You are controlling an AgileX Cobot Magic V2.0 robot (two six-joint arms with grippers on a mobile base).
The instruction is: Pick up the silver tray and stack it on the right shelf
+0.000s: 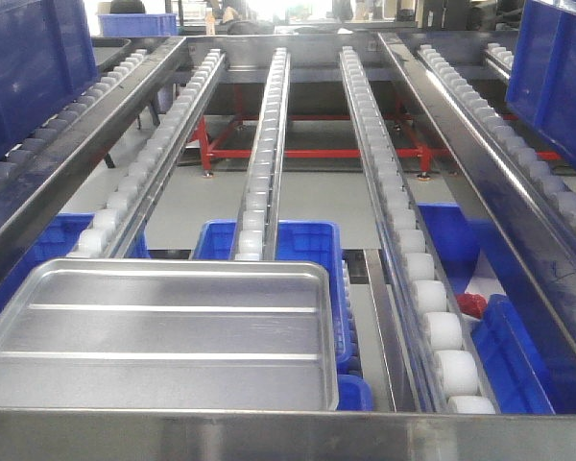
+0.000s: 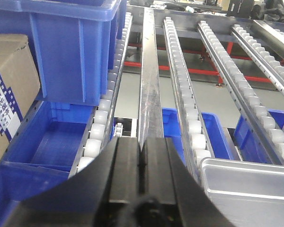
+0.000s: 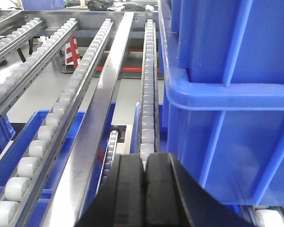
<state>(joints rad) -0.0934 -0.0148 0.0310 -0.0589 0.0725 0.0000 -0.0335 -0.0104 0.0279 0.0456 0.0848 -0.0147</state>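
Jaws of the left gripper (image 2: 142, 147) are pressed together on nothing, and the silver tray (image 2: 251, 189) lies flat on the roller rails (image 2: 191, 125) just to their right. A steel divider (image 2: 149, 85) runs straight ahead of them, with a blue crate (image 2: 75, 47) and a cardboard box (image 2: 9, 85) off to the left. The right gripper (image 3: 144, 163) is likewise closed and empty, with a second blue crate (image 3: 227, 94) crowding its right side.

I'm looking at a warehouse or factory floor: long steel roller racks (image 1: 259, 173), blue plastic crates (image 2: 75, 52), a cardboard carton (image 2: 9, 80).
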